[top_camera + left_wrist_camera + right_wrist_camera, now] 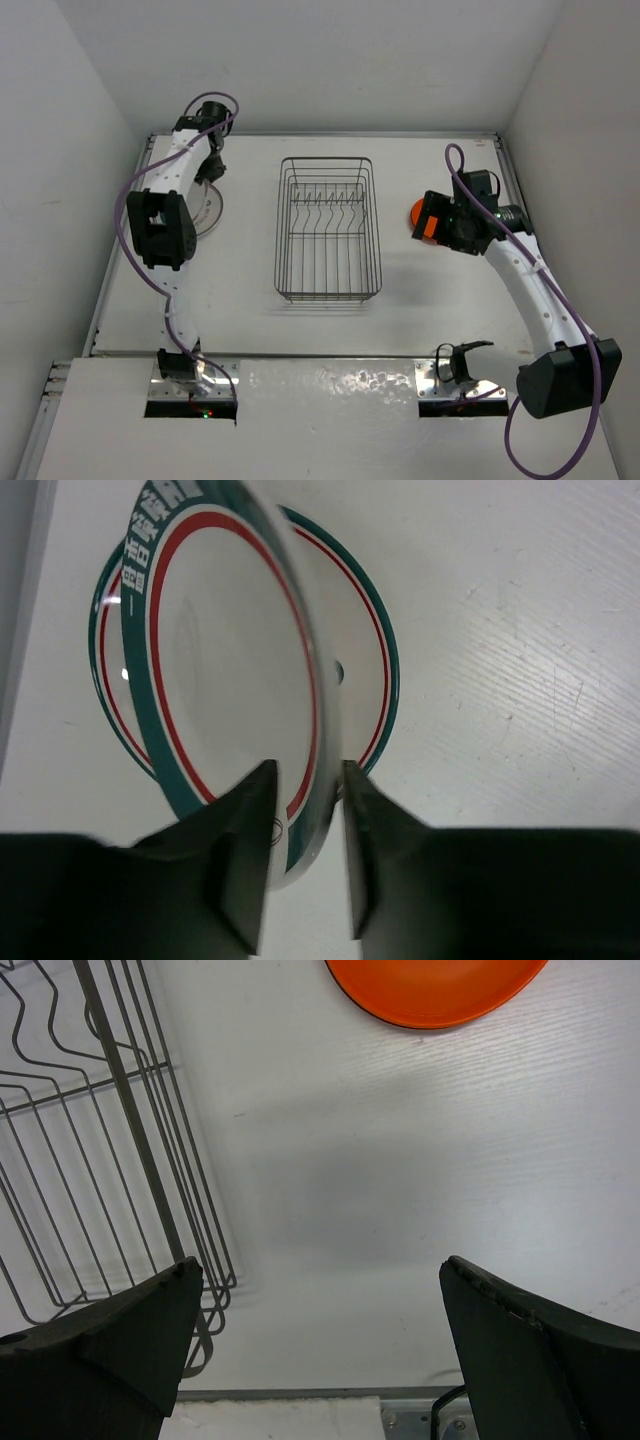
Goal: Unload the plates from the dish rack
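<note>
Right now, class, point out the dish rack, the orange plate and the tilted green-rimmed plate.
dish rack (328, 296), top view, near rim wire.
orange plate (435, 985), right wrist view, middle of visible part.
tilted green-rimmed plate (220, 670), left wrist view, white centre.

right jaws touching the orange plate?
Apart. Right wrist view: the right jaws stand wide open with bare table between them and the orange plate.

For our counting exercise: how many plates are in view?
3. A white striped plate stands tilted between the fingers of the left gripper, a second plate lies flat beneath it, an orange plate lies right of the rack. Arms may hide others.
</note>
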Robot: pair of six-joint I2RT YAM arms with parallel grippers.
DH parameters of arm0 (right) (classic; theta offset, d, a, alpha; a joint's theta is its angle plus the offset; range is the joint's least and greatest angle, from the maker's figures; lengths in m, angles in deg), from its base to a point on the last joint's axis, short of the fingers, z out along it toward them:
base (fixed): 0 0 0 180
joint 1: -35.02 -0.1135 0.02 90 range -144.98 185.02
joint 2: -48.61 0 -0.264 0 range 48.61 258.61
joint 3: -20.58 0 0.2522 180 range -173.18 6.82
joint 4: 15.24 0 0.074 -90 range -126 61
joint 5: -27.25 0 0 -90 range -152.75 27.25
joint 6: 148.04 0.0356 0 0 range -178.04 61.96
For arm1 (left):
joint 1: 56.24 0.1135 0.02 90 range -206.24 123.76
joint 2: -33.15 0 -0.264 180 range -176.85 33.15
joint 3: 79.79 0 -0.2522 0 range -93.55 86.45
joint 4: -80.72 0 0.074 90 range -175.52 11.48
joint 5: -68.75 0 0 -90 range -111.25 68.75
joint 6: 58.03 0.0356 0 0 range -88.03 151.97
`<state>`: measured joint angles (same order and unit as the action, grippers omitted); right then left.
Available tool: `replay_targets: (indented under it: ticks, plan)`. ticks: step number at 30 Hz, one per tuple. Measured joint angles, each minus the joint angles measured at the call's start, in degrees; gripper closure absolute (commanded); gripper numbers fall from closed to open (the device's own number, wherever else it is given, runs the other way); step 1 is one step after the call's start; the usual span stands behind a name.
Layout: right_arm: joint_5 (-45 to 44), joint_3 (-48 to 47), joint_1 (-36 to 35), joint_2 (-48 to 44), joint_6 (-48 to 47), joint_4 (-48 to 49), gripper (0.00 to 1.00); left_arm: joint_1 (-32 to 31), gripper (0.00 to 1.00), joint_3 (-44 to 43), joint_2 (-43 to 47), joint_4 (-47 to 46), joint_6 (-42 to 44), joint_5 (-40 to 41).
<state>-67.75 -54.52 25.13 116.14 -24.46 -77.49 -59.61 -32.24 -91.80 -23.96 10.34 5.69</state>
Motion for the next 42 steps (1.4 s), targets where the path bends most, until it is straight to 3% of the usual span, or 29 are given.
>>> replay_targets:
  ticks: [1, 2, 5, 6, 7, 12, 16, 24, 29, 35, 42]
  plan:
    - [0.0, -0.02, 0.0, 0.0, 0.0, 0.0, 0.01, 0.0, 0.62, 0.39, 0.0, -0.11, 0.0, -0.44]
    - [0.02, -0.04, 0.0, 0.0, 0.0, 0.0, 0.01, 0.0, 0.49, 0.76, 0.0, -0.07, -0.04, -0.79]
    - [0.02, -0.07, 0.0, 0.02, 0.02, 0.02, 0.01, -0.02, 0.32, 1.27, 0.07, -0.02, -0.02, -1.95]
    - [0.04, -0.07, 0.0, 0.04, 0.02, 0.04, 0.01, -0.02, 0.08, 1.27, 0.13, 0.0, 0.0, -2.01]
    - [0.07, -0.07, 0.0, 0.07, 0.02, 0.13, 0.01, -0.02, 0.0, 1.27, 0.31, 0.02, 0.37, -2.1]
    - [-0.2, -0.39, 0.0, 0.72, -0.15, 0.39, 0.01, -0.07, 0.0, 1.79, 3.41, 0.42, -0.11, -2.84]
    - [-1.27, -2.71, 0.0, 2.34, -1.14, -0.15, 0.01, -0.15, 0.0, 8.17, 12.28, -1.49, -0.09, -4.72]
    - [-6.49, -11.65, 0.0, 1.95, -4.96, -4.13, 0.01, -0.17, 0.0, 31.89, 41.79, -13.33, -0.74, -13.99]
    - [-10.36, -13.62, 0.0, -3.58, -8.57, -6.78, 0.01, -0.17, 0.0, 49.22, 58.1, -22.38, -1.16, -14.67]
    - [-14.99, -17.22, -0.31, -10.97, -11.98, -11.23, 0.01, -0.17, 0.0, 57.88, 65.55, -23.93, -0.68, -11.47]
    - [-17.53, -13.11, -0.44, -19.1, -14.08, -17.64, 0.01, -0.39, 0.0, 59.89, 70.51, -20.85, 0.74, -7.34]
